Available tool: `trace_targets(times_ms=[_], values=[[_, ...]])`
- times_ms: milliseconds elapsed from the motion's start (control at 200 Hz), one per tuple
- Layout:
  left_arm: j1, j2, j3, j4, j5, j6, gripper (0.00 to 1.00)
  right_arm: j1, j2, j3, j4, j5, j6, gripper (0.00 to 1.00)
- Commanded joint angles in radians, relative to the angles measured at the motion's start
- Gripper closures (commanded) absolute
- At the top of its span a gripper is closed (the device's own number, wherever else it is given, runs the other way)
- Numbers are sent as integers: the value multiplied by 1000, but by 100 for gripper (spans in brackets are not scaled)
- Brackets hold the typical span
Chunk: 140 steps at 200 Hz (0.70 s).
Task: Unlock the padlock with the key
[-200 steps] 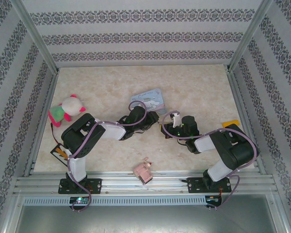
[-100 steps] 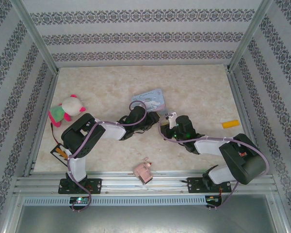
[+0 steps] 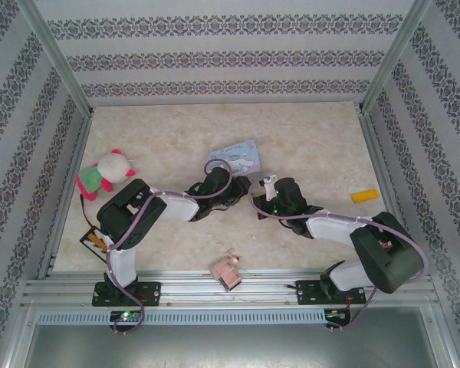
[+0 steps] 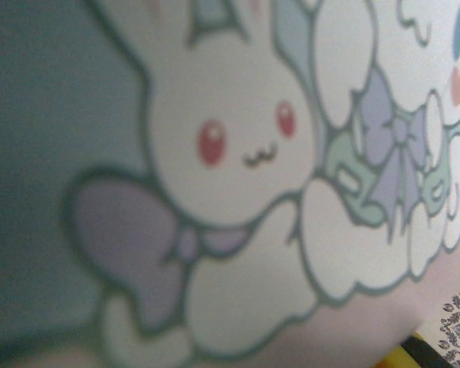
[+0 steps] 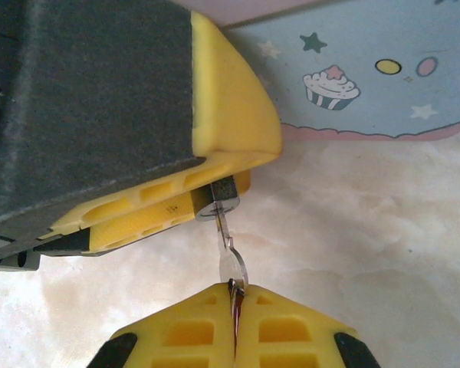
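Note:
The padlock, a tiny dark body with a silvery bottom face, is clamped between the yellow fingers of my left gripper. The thin silvery key points up into the padlock's bottom face. My right gripper is shut on the key's head. In the top view the two grippers meet nose to nose just in front of the blue tin, with my right gripper on the right. The shackle is hidden.
The blue cartoon tin lies just behind the grippers, and its cupcake-print edge is close to the padlock. A pink-and-white plush toy sits at the left, a pink blocky object at the near edge and a yellow piece at the right.
My right arm has turned its gripper a little, keeping it almost in the same place. The left arm has stayed still.

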<state>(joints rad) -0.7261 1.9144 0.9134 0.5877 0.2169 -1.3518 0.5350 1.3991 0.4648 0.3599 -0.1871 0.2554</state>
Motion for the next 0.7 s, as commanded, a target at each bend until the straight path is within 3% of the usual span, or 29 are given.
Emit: trace_targets(times_ms=[0,145,450,695], values=[[-16,27,8,-62,84,-18,95,6,-23,74,75,-2,-31,98],[-16,30,18,-64,94,-17,95,1,-8,104,56,-78,-51,97],[-16,8,15,-84,91,-5,95,-82,-55,83,13,-68,-62,99],[-16,-8,4,-83,76,-2,96,-101,-91,50,0,-138,-84,99]])
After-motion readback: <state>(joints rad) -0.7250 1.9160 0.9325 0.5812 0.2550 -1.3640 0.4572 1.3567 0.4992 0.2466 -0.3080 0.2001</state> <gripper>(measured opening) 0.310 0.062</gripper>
